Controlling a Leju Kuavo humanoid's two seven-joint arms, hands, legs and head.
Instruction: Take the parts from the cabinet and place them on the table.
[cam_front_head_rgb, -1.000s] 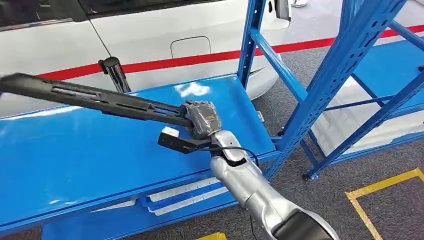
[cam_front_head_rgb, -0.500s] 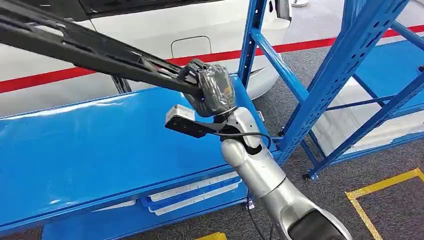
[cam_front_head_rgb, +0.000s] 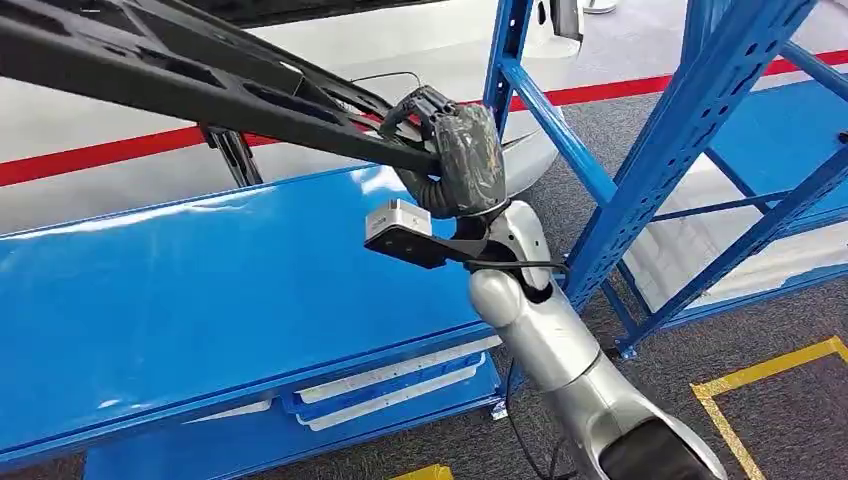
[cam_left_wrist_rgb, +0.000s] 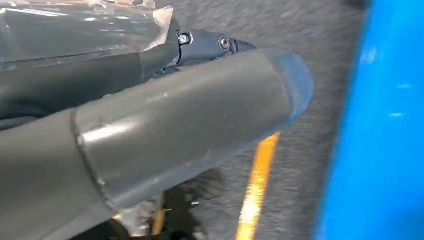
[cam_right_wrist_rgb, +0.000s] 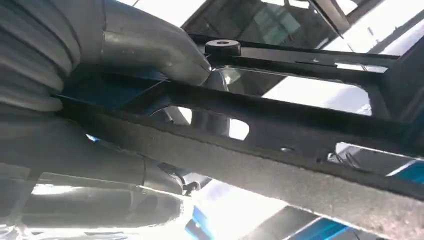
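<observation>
A long black slotted part (cam_front_head_rgb: 190, 85) hangs in the air above the blue cabinet shelf (cam_front_head_rgb: 200, 290), slanting up toward the far left. My right hand (cam_front_head_rgb: 455, 155) grips its near end, high over the shelf's right side. In the right wrist view the thumb (cam_right_wrist_rgb: 150, 47) presses on the same black part (cam_right_wrist_rgb: 280, 145), which crosses the picture. My left hand (cam_left_wrist_rgb: 165, 125) hangs low beside the blue cabinet (cam_left_wrist_rgb: 380, 150), over grey carpet; its fingers are hidden behind the thumb.
A white car with a red stripe (cam_front_head_rgb: 90, 160) stands behind the cabinet. Blue uprights and braces (cam_front_head_rgb: 690, 130) rise at the right, with another blue shelf (cam_front_head_rgb: 780, 130) beyond. Yellow floor tape (cam_front_head_rgb: 770, 375) marks the grey carpet at the lower right.
My right hand has lifted the black part off the shelf, moving up and to the right. The part's far end has swung higher.
</observation>
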